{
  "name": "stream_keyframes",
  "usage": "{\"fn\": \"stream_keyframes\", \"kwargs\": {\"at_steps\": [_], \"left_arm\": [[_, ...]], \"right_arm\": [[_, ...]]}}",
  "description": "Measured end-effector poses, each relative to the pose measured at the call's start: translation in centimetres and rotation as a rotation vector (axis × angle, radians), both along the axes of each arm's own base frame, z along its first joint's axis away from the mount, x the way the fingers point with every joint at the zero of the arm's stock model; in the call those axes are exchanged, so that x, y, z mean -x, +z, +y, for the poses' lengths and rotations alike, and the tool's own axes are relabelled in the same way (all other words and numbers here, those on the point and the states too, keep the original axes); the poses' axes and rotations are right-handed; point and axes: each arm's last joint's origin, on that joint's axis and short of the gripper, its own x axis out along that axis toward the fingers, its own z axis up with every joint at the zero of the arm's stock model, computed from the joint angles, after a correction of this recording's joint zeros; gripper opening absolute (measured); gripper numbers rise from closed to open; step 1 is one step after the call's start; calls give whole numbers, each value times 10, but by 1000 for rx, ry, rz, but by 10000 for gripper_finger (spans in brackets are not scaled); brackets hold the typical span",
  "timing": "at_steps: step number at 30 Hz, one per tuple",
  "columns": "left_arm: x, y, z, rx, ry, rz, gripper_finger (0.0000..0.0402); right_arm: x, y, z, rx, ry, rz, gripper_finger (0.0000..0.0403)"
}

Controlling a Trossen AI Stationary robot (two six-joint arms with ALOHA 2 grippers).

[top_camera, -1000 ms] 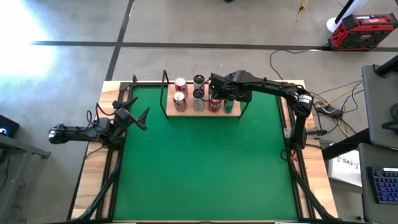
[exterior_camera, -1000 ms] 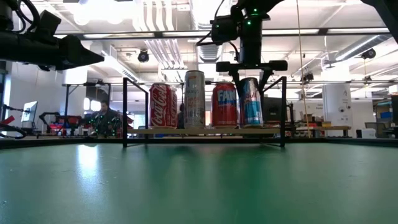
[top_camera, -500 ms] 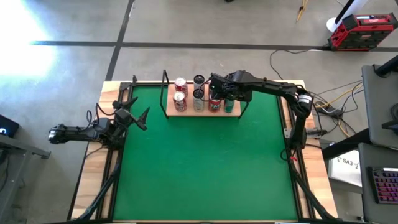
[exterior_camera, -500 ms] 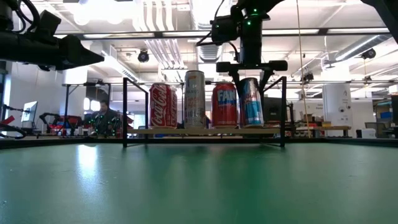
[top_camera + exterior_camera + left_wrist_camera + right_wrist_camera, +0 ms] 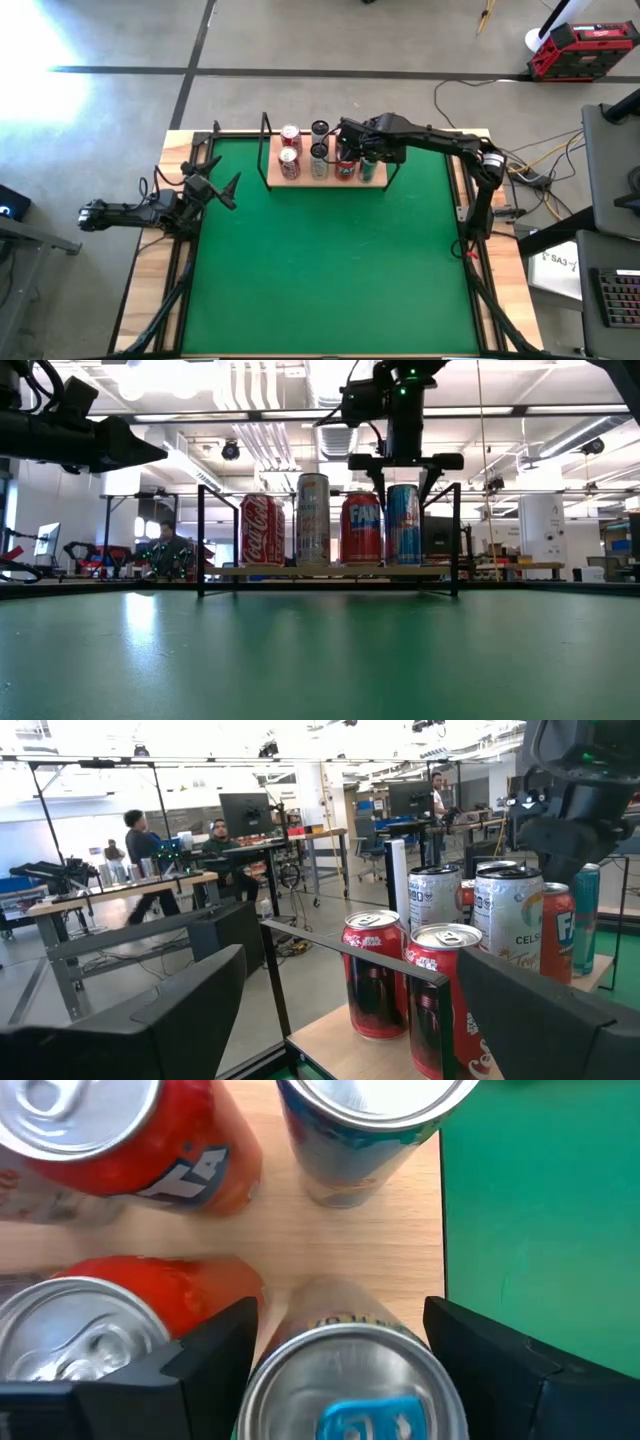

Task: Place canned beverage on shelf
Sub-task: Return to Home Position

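The shelf, a light wood board with thin black uprights, stands at the table's far side and bears several upright cans. At its right end a blue can stands on its base, next to an orange can. My right gripper points steeply down over the blue can, open, a finger on either side of the can's top. My left gripper waits open at the table's left edge, pointing level toward the shelf. My right gripper's fingers flank the blue can's top rim from above. A gap shows beside one finger. I cannot tell whether the other finger touches the rim. The can stands upright on the shelf board.
A red cola can and a tall white can fill the shelf's left and middle, with a second row behind them. The green mat spreads in front of the shelf. People sit at desks beyond the table.
The blue can leaned between my right gripper's fingers a second ago; it now stands upright on the shelf. The fingers have spread a little apart. The gripper has stayed above the can.
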Motion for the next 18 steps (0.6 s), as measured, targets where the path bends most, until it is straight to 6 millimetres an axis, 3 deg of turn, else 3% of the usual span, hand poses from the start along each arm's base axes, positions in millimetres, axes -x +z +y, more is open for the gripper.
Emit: {"fn": "stream_keyframes", "kwargs": {"at_steps": [10,18], "left_arm": [[0,0,0,0,0,0,346],[0,0,0,0,0,0,346]], "right_arm": [[14,28,10,39,40,-62,278],[32,61,40,78,121,-117,278]]}}
